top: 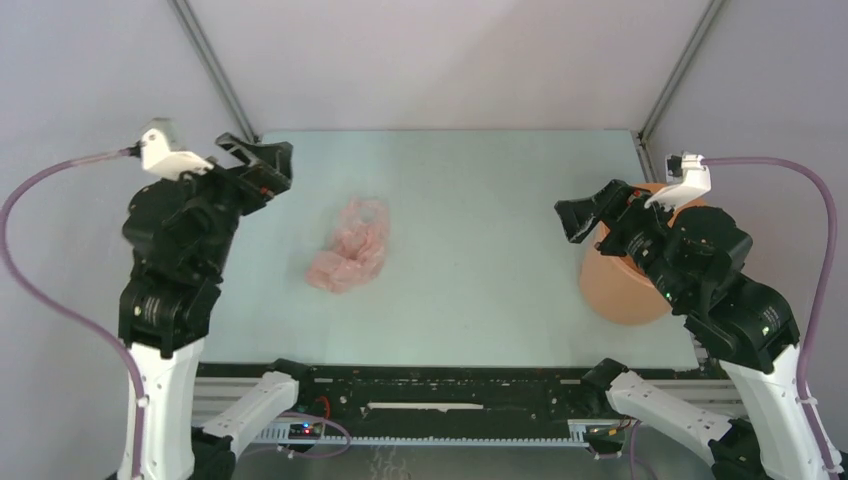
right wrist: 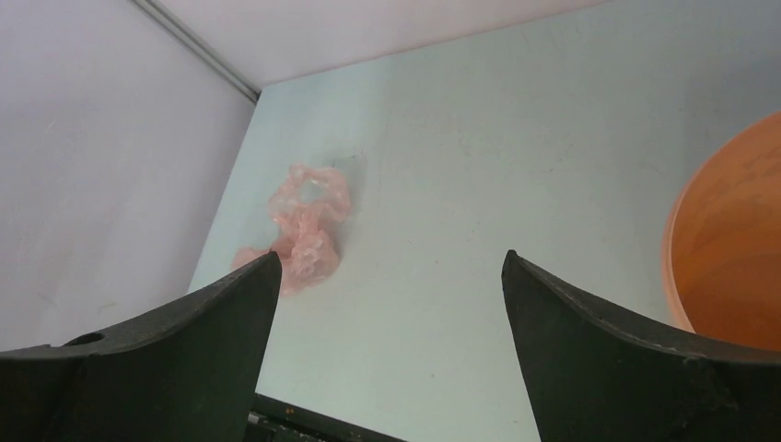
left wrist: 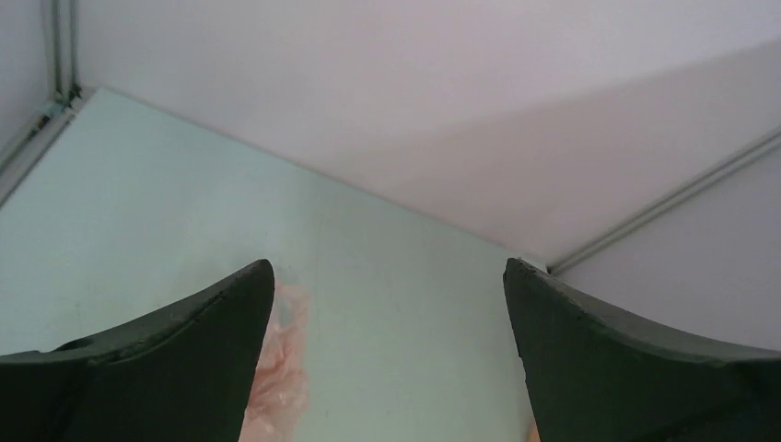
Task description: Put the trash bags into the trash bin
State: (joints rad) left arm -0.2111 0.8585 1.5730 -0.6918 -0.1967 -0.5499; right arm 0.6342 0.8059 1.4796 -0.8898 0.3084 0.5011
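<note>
Currently: both grippers open and empty, pink bag loose on the table

Seen from overhead, the trash bag [top: 350,247], a crumpled wad of thin, glossy, pale-pink plastic film, lies on the pale green table [top: 480,180]. It sits left of the table's middle, about halfway between the far and near edges. Nothing touches it.

The left gripper [top: 262,160] is raised near the table's far left corner, pointing toward the middle. The bag lies well apart from it, toward the near edge and the centre. In the left wrist view, the two dark fingers [left wrist: 166,359] are spread wide and hold nothing. A sliver of the pink bag shows just past the inner edge of the left-hand finger, down on the table and not in contact with it.

The trash bin [top: 625,295], a round orange-tan plastic bucket, stands upright at the table's right edge, partly hidden by the right arm. The right gripper [top: 580,212] sits over the bin's left side, pointing toward the table's middle. In the right wrist view its fingers [right wrist: 599,350] are also spread wide and hold nothing. There the bag lies far off toward the left edge, above the left-hand finger, and the bin's open mouth shows at the right border beside the other finger.
</note>
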